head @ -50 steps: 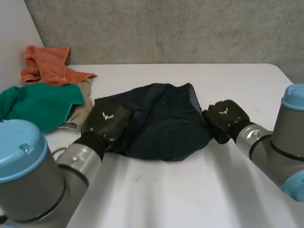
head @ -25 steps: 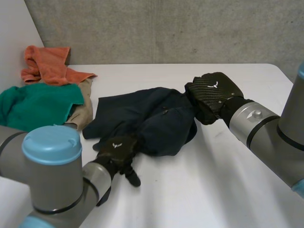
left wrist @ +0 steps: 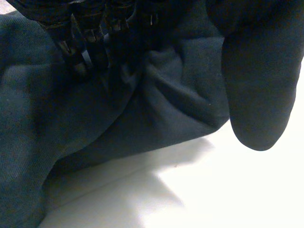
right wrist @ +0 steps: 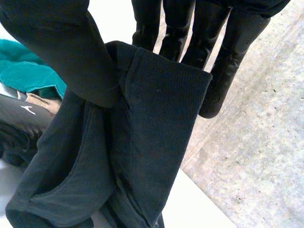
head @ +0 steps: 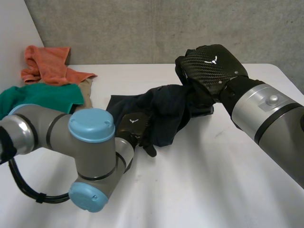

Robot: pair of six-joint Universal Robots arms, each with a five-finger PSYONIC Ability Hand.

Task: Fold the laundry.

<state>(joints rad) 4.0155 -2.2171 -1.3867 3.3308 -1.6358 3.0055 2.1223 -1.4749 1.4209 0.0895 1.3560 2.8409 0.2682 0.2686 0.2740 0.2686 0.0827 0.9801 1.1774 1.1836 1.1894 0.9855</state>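
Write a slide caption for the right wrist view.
Right hand pinches the dark garment by its ribbed edge between thumb and fingers.

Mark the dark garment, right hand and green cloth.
dark garment [head: 164, 114]: head view, its bunched middle.
right hand [head: 211, 66]: head view, back of the hand.
green cloth [head: 42, 97]: head view, its flat middle.

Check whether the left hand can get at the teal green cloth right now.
Probably not yet: the left hand grips the dark navy garment, which the right hand also pinches and holds up. No obstacle shows between it and the teal green cloth, so releasing should free the way.
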